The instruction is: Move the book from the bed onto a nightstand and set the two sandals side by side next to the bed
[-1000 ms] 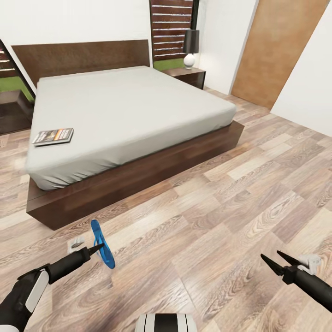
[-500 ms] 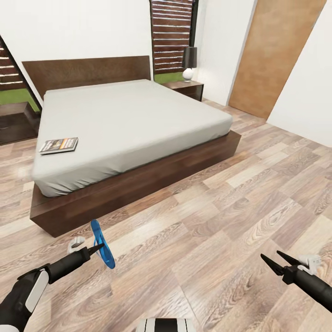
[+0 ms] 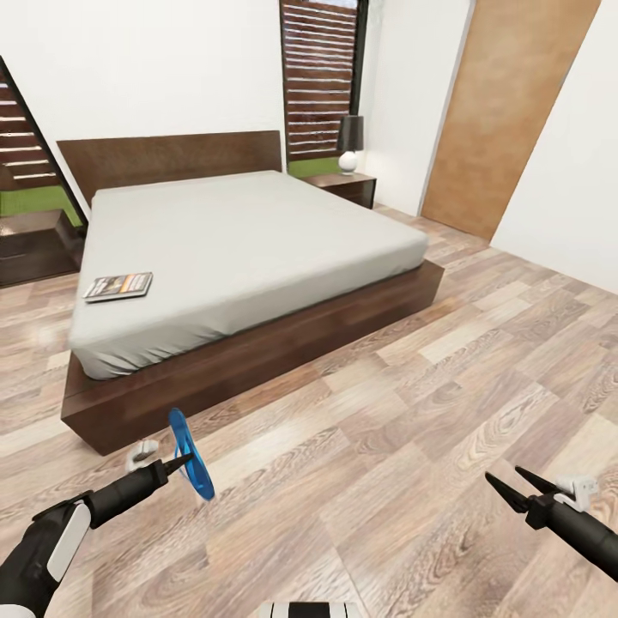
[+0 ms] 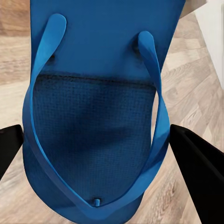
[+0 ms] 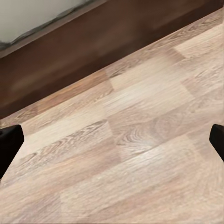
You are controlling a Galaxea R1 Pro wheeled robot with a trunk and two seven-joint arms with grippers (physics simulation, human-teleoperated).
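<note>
Wood-plank floor (image 3: 403, 429) is seen ahead, bed (image 3: 240, 232) beyond both end effectors. One blue sandal (image 3: 190, 453) is clamped edge-up in the left end effector (image 3: 180, 464); right end effector (image 3: 506, 485) is held agape, empty. Book (image 3: 118, 286) lies on the mattress, well ahead of the left end effector. Sandal carry is judged underway; lowering beside the bed is needed next.

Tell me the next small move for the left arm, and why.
Probably lower the sandal to the floor beside the bed: the left tool holds it upright in the air, and bare planks lie alongside the frame.
</note>
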